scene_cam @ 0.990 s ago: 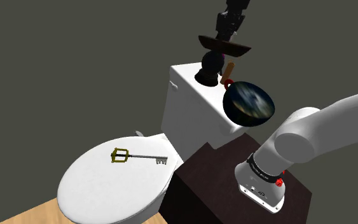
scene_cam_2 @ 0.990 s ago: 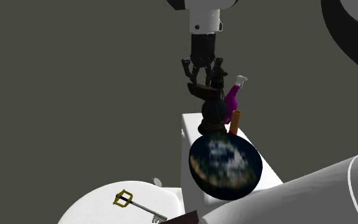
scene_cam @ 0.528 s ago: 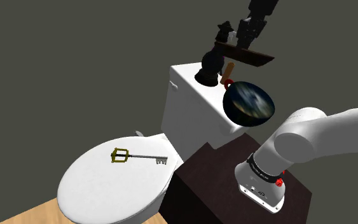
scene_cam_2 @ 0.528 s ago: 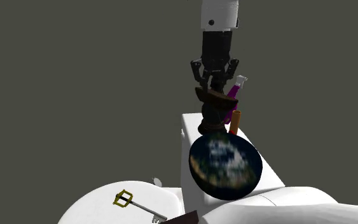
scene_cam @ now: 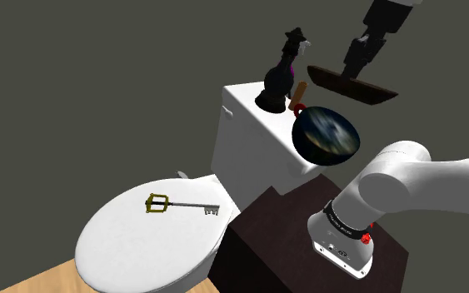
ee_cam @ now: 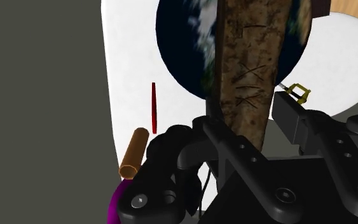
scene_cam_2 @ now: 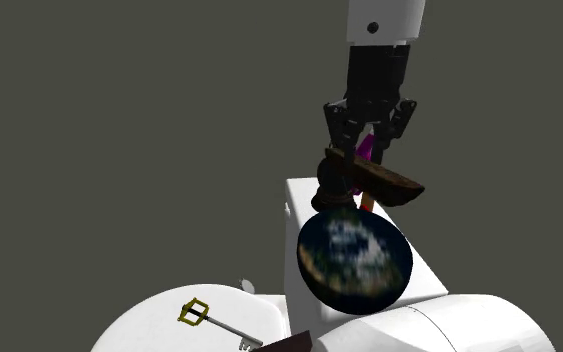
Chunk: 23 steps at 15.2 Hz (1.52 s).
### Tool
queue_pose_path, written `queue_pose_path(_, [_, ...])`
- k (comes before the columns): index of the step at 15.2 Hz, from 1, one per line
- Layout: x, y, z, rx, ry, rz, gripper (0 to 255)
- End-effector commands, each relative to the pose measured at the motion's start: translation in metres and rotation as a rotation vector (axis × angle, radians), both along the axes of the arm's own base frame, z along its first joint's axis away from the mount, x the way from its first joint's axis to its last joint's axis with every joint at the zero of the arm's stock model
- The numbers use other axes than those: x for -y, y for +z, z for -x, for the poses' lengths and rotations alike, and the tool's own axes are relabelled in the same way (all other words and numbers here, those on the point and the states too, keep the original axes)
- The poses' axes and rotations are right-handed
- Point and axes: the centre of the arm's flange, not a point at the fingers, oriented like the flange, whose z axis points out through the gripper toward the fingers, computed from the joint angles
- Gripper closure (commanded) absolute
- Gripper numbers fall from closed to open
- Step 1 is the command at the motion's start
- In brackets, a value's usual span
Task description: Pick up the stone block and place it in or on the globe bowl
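A flat, rough brown stone block (scene_cam: pixel 351 83) hangs in the air, tilted, with my gripper (scene_cam: pixel 359 67) shut on its upper edge. The globe bowl (scene_cam: pixel 326 135), dark blue with white cloud patches, rests on the near end of the white toilet tank (scene_cam: pixel 249 125). The block (scene_cam_2: pixel 379 180) sits a little above the bowl (scene_cam_2: pixel 354 258). In the wrist view the block (ee_cam: pixel 254 63) runs out from my gripper (ee_cam: pixel 260 127) across the bowl (ee_cam: pixel 184 44) beneath it.
A black figurine (scene_cam: pixel 281 79), an orange cylinder (scene_cam: pixel 298 93) and a red ring (scene_cam: pixel 299 108) stand on the tank behind the bowl. A gold-handled key (scene_cam: pixel 181 204) lies on the white toilet lid (scene_cam: pixel 141 241). The dark stand (scene_cam: pixel 282 233) is below the tank.
My gripper has carried the block from above the black figurine toward the shoulder view's right, to a spot over the globe bowl. The block has tilted more.
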Motion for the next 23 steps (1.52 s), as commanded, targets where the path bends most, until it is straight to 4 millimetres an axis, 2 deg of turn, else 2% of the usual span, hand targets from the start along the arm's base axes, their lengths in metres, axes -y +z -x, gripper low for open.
queue_pose_path(1, [0.0, -0.009, 0.009, 0.0, 0.0, 0.0, 255])
queue_pose_path(14, [0.0, -0.08, 0.009, 0.0, 0.0, 0.0, 255])
queue_pose_path(22, [0.0, -0.08, 0.009, 0.0, 0.0, 0.0, 255])
queue_pose_path(23, [0.0, -0.08, 0.009, 0.0, 0.0, 0.0, 0])
